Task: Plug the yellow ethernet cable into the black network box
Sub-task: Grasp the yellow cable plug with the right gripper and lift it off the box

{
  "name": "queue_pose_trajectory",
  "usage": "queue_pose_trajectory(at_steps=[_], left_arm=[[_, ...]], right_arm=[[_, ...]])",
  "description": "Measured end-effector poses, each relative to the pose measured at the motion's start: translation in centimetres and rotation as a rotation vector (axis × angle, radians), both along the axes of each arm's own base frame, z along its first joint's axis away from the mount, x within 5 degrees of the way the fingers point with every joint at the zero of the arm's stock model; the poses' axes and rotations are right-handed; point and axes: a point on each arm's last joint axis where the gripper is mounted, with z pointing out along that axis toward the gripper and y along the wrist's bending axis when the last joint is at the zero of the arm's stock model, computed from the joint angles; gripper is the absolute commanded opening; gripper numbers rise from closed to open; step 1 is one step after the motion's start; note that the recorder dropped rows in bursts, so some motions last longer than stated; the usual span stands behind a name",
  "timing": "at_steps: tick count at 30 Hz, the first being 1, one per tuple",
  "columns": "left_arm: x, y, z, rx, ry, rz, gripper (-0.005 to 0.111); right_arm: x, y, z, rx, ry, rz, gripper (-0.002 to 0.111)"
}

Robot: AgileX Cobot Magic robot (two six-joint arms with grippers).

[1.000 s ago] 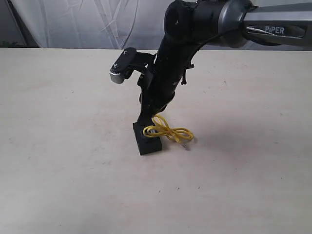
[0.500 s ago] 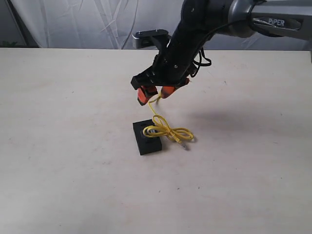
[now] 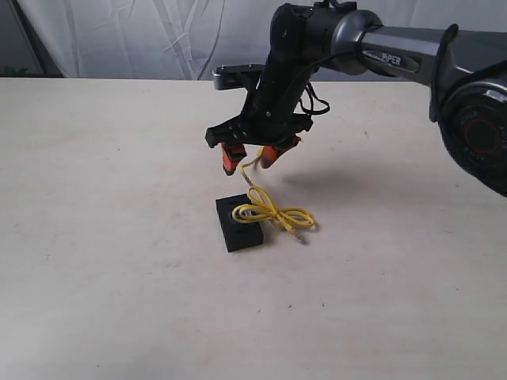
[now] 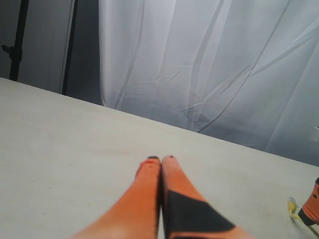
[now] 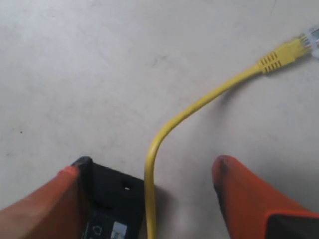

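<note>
Exterior, right gripper [image 3: 246,167]: hangs above the box with its orange fingers spread, holding nothing.
Exterior, cable [image 3: 273,212]: the knotted bundle lies against the box's right side with one loop over its top. One strand rises into the gap between the fingers.
Exterior, box [image 3: 240,231]: lies flat near the middle of the table [image 3: 119,237], with nothing bracing it.
Exterior, plug [image 3: 299,235]: one end rests on the table just right of the bundle.
Left wrist, left gripper [image 4: 160,160]: fingers pressed together and empty, well above bare table [image 4: 60,129], with the curtain [image 4: 199,64] behind. The box is out of this view.
Left wrist, frame edge: a scrap of yellow cable [image 4: 291,204] shows beside an orange fingertip of the other gripper.
Right wrist, fingers [image 5: 45,209]: wide apart, and the cable [image 5: 199,104] runs through the gap clear of both.
Right wrist, plug [image 5: 311,35]: the clear tip and ribbed yellow boot lie beyond the fingertips, away from the box.
Right wrist, box [image 5: 112,196]: a corner with its white label shows beside one finger. No port face can be made out.
Plugged in yet: no, neither end is seated.
Step, as judged: taking hold of the cable near a plug.
Grip advice: close on the ribbed boot rather than mid-cord, so the plug cannot swing or twist.
Insertion advice: line the plug up square with the port and push straight in.
Risk: the box looks light and may slide, so the left gripper could brace its far side. The knot also leaves little slack.
</note>
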Motion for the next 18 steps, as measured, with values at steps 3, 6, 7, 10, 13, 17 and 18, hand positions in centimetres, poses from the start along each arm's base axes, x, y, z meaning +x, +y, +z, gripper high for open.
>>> queue_pose_trajectory(at_steps=[3, 6, 7, 10, 13, 17, 18], left_arm=[[0.0, 0.0, 0.0, 0.0, 0.004, -0.001, 0.0], [0.0, 0.0, -0.1, 0.0, 0.006, -0.002, 0.0], [0.0, 0.0, -0.1, 0.0, 0.006, -0.002, 0.0], [0.0, 0.0, -0.1, 0.0, 0.006, -0.002, 0.0], [0.0, 0.0, -0.1, 0.0, 0.006, -0.002, 0.0], [0.0, 0.0, -0.1, 0.002, 0.007, -0.002, 0.0], [0.0, 0.0, -0.1, 0.002, 0.007, -0.002, 0.0]], right_arm=[[0.3, 0.2, -0.8, -0.003, 0.007, -0.007, 0.066], [0.5, 0.3, -1.4, -0.006, 0.009, -0.012, 0.056], [0.5, 0.3, -1.5, -0.006, 0.009, -0.013, 0.051], [0.6, 0.3, -1.9, -0.007, 0.012, -0.017, 0.009], [0.6, 0.3, -2.2, -0.014, 0.007, 0.008, -0.001], [0.5, -0.6, -2.0, -0.112, 0.001, 0.072, -0.001], [0.4, -0.8, -1.7, -0.132, 0.0, 0.086, -0.001]])
